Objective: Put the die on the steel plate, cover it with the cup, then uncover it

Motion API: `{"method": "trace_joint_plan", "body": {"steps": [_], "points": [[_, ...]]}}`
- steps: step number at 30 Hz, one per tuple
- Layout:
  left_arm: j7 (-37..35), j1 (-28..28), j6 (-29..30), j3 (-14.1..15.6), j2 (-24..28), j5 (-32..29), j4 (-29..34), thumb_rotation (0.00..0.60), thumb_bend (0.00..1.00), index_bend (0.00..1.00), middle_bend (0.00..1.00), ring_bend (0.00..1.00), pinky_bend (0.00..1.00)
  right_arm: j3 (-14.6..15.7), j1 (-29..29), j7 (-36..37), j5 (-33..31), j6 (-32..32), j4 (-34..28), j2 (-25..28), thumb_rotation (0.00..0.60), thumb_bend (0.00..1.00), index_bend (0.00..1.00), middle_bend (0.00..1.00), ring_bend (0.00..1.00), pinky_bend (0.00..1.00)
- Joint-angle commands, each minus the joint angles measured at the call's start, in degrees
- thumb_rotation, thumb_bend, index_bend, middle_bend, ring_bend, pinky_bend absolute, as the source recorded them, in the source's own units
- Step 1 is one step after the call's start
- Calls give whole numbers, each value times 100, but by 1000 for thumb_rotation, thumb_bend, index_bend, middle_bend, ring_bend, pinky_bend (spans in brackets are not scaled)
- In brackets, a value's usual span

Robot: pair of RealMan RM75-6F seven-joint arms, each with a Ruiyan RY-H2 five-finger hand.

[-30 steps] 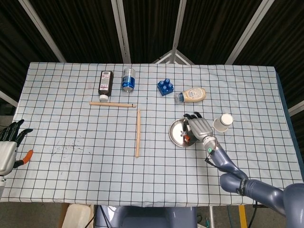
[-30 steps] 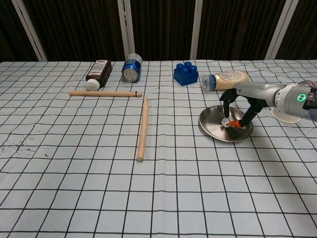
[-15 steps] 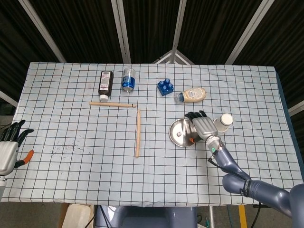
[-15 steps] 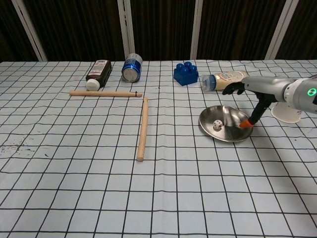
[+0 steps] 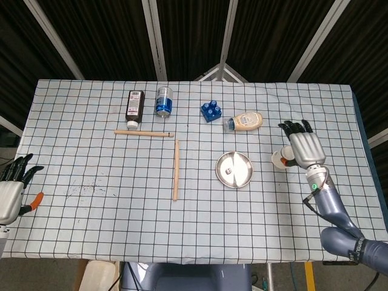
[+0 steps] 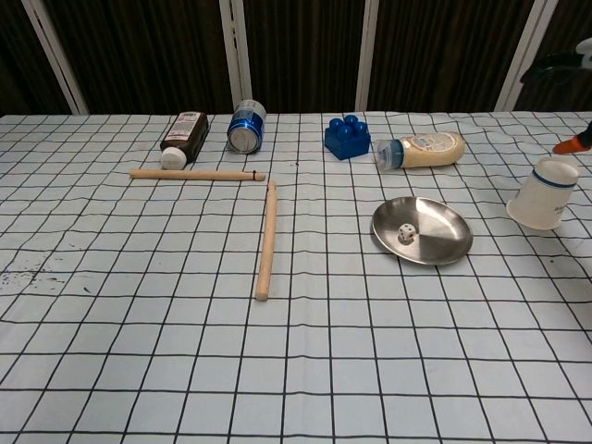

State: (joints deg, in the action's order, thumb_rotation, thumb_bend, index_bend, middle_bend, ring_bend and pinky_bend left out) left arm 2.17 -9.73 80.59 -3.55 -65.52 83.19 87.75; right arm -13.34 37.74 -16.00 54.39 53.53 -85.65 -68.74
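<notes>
Die (image 6: 404,233) rests on the steel plate (image 6: 444,242), so the right robot hand (image 5: 302,148), released with fingers spread, hovers over the cup (image 6: 543,193) beside the plate for the covering step.

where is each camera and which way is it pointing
Head view: sits high above the near edge, looking steeply down on the whole table; shows the right hand and forearm by the cup, and the left hand at the left edge.
Chest view: sits low at the near edge, looking across the table toward the dark slatted wall; only the right hand's fingertips show at the upper right.
Shared: steel plate holding the die, cup, two wooden sticks.
</notes>
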Motion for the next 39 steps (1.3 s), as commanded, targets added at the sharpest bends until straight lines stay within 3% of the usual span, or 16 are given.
{"method": "trace_joint_plan", "body": {"steps": [1, 24, 39], "points": [[30, -1, -3, 3, -5, -3, 10, 600, 467, 215, 0, 0, 98, 38, -71, 42, -171, -144, -19, 129, 600, 215, 179, 142, 192, 0], [248, -21, -69, -73, -83, -215, -23, 600, 468, 216, 0, 0, 98, 146, 221, 663, -183, -1067, 1598, -674, 600, 216, 294, 260, 212, 0], [436, -47, -114, -73, -161, -274, -29, 600, 468, 216, 0, 0, 98, 225, 159, 975, 39, -1208, 1923, -790, 600, 262, 362, 374, 220, 0]]}}
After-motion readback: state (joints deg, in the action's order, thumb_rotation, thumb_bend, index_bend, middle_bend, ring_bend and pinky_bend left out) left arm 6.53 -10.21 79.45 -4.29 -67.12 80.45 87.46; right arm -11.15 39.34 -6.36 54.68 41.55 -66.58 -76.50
